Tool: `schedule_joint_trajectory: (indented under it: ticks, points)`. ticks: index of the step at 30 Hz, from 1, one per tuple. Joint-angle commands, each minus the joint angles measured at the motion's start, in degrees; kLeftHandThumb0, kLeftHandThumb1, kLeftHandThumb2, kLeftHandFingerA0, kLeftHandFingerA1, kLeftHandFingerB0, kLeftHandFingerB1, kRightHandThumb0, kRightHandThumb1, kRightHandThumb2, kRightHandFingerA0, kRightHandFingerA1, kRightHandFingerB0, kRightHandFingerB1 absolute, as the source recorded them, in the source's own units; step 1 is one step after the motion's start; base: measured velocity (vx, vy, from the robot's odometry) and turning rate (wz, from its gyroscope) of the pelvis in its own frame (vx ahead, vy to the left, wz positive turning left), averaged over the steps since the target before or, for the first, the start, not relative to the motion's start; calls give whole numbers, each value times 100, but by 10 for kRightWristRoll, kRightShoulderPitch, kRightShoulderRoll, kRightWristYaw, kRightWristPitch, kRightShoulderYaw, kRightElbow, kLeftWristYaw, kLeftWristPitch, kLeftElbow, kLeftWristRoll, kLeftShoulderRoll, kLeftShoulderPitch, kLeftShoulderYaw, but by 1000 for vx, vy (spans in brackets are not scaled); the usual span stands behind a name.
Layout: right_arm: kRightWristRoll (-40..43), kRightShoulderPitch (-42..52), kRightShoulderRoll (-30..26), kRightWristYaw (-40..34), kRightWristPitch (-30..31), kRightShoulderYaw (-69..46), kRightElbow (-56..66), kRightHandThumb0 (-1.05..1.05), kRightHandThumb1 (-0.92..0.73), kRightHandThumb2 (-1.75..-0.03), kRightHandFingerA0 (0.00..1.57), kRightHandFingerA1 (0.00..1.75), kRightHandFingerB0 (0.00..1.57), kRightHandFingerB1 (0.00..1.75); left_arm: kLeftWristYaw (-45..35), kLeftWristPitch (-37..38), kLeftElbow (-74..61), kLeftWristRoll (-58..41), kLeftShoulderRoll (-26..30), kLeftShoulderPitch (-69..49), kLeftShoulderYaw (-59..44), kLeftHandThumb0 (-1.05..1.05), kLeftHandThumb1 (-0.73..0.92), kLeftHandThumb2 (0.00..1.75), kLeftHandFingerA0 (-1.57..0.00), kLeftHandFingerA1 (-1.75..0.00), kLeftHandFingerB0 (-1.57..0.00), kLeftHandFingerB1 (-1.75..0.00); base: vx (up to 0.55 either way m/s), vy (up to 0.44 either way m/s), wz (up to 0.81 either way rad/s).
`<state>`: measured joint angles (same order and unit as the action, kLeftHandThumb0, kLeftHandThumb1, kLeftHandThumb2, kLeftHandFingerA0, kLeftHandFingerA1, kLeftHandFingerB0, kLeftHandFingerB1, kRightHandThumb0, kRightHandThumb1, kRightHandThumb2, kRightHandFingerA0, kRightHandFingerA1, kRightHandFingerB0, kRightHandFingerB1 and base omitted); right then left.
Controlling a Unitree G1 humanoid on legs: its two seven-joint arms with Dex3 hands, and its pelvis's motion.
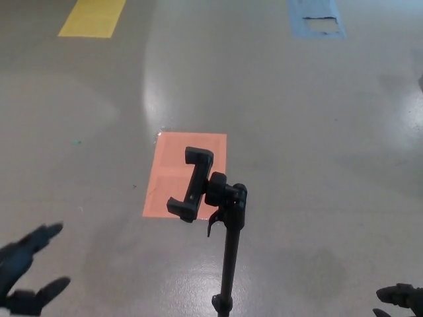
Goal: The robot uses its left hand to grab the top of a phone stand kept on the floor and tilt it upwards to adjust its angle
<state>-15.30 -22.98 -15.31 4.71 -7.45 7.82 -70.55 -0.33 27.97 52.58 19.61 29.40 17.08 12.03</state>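
A black phone stand (228, 244) rises from the bottom of the head view, its pole upright. At its top sits an empty clamp holder (192, 184), tilted with its face turned to the left. My left hand (26, 269) shows at the lower left corner, open, fingers spread, well to the left of the holder and touching nothing. Only the tips of my right hand (398, 298) show at the lower right corner, far from the stand.
An orange rectangle (173, 158) is marked on the grey floor behind the holder. A yellow patch (92, 18) lies at the far left and a blue one (316, 20) at the far right.
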Motion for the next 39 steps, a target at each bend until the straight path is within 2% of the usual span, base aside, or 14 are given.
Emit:
schedule_joint_trajectory:
  ticks: [1, 6, 7, 10, 13, 14, 15, 16, 18, 19, 23, 24, 39]
  points:
    - [4, 8, -9, 4, -13, -5, -10, -66, -84, -65, 25, 35, 21, 29, 46, 91, -177, 90, 76, -6, 7, -86, 64, 101, -8, -19, 0, -16, 0, 0, 0]
    - [2, 12, -11, 6, -14, -2, -8, -64, -84, -65, 25, 34, 21, 29, 22, 78, -254, 89, 94, -9, -5, -86, 65, 101, -8, -19, 0, -16, 0, 0, 0]
    - [0, 14, -10, 6, -13, 0, -8, -65, -83, -65, 25, 34, 21, 29, 17, 79, -282, 90, 102, -11, -9, -90, 67, 101, -9, -20, -6, -12, 0, 0, 0]
    - [-1, 12, -9, 7, -11, 2, -9, -64, -84, -65, 23, 35, 21, 30, 12, 78, -309, 90, 109, -7, -11, -82, 62, 100, -4, -23, 0, -18, 0, 0, 0]
    - [-1, 12, -10, 8, -11, 3, -8, -63, -84, -65, 24, 35, 21, 30, 14, 68, -333, 103, 114, -4, -11, -80, 62, 101, -5, -23, 0, -19, 0, 0, 0]
    - [-2, 13, -10, 8, -10, 4, -8, -63, -83, -65, 24, 35, 21, 30, 11, 61, -347, 111, 120, -1, -10, -81, 80, 64, -4, -23, 0, -14, 0, 0, 0]
    - [-2, 12, -10, 8, -10, 5, -9, -63, -83, -65, 24, 35, 21, 30, 7, 57, -354, 113, 122, 1, -10, -81, 80, 64, -4, -23, 0, -14, 0, 0, 0]
    - [-3, 12, -10, 8, -10, 5, -9, -63, -83, -65, 24, 35, 21, 30, 3, 53, -361, 116, 124, 2, -9, -81, 63, 102, -3, -22, 0, -18, 0, 0, 0]
    - [-2, 12, -11, 9, -10, 5, -9, -62, -84, -65, 23, 34, 21, 29, -5, 49, -374, 117, 127, 6, -9, -84, 64, 101, -3, -23, 0, -15, 0, 0, 0]
    - [-1, 12, -11, 12, -11, 4, -9, -61, -83, -65, 22, 34, 21, 29, -13, 49, -384, 125, 133, 15, -5, -80, 78, 64, -7, -24, 0, -13, 0, 0, 0]
    - [-1, 12, -8, 12, -8, 6, -10, -62, -83, -65, 23, 34, 21, 29, -19, 48, -401, 143, 143, 16, -2, -80, 78, 64, -8, -24, 0, -12, 0, 0, 0]
    - [-5, 12, -5, 10, -5, 10, -11, -63, -84, -65, 23, 35, 21, 29, -19, 52, -404, 147, 145, 16, 0, -90, 66, 99, -9, -20, 0, -10, 0, 0, 0]
    - [-8, 25, -3, 13, -3, 18, -12, -63, -83, -65, 26, 35, 22, 30, -66, 23, -475, 174, 140, 9, 7, -86, 61, 94, -8, -19, 0, -12, 0, 0, 0]
